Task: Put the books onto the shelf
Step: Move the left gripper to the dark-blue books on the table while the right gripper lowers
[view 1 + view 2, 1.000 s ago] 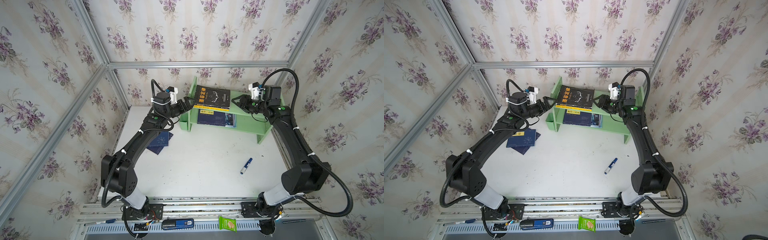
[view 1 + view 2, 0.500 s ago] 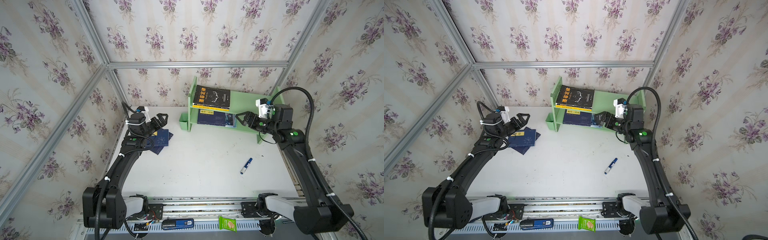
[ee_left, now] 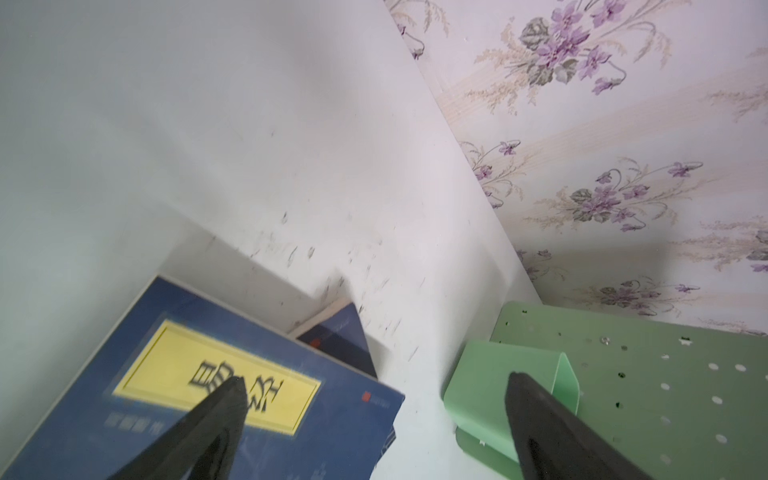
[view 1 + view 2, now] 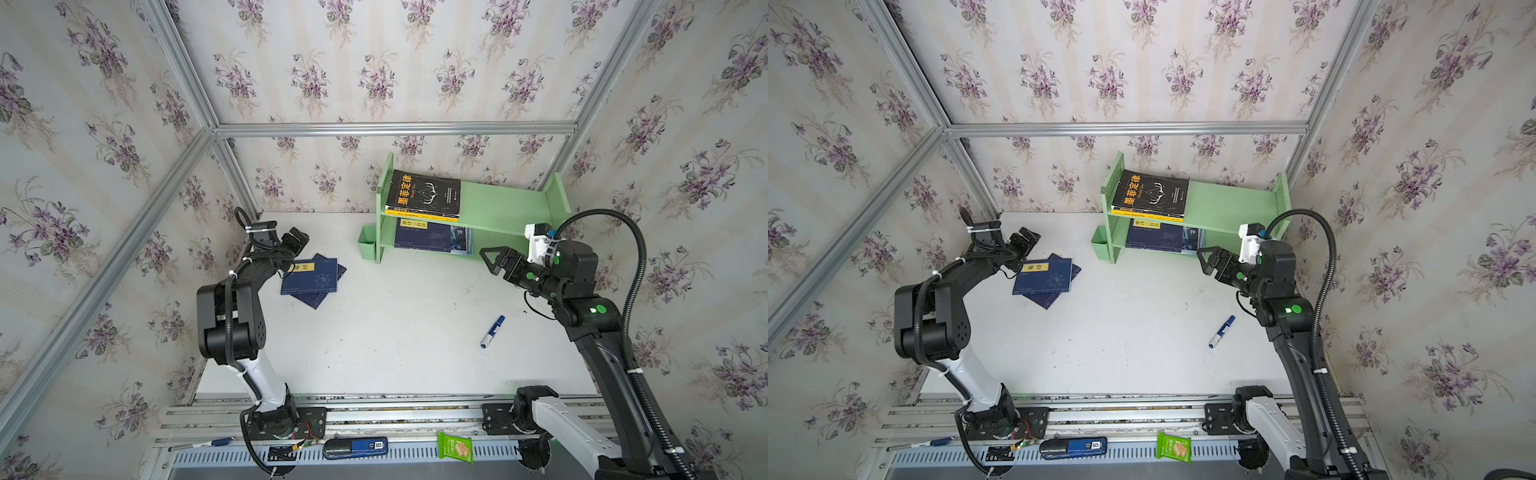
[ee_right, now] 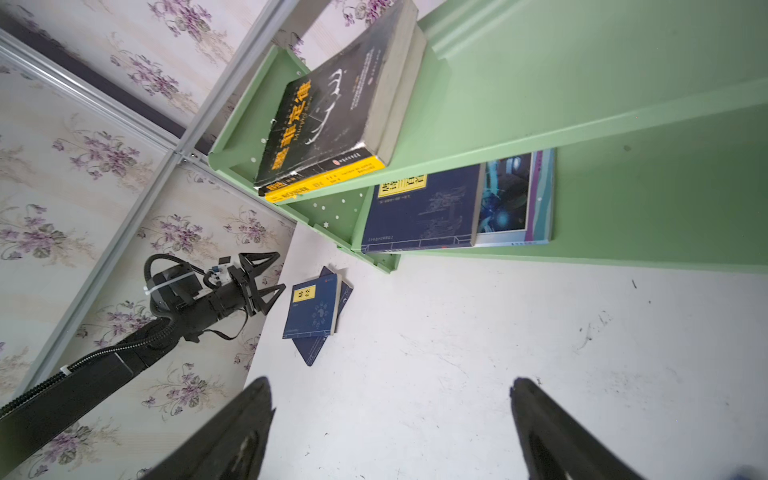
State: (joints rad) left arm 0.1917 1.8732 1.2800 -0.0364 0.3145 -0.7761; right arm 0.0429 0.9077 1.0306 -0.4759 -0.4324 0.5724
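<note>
Left end effector [image 4: 301, 238], spread wide and empty, sits just beside the navy books [image 4: 310, 277], nearer than right arm [image 4: 582, 316].

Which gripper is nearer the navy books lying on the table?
Left. The left gripper hangs open beside the navy books, at their labelled corner; the right gripper, open, sits across the table before the shelf.

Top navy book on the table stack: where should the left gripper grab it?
Take the top navy book by its yellow-label corner, which overhangs the lower navy book and probably sits just off the table. Come in low from the left gripper's side, fingers open around that edge.
</note>
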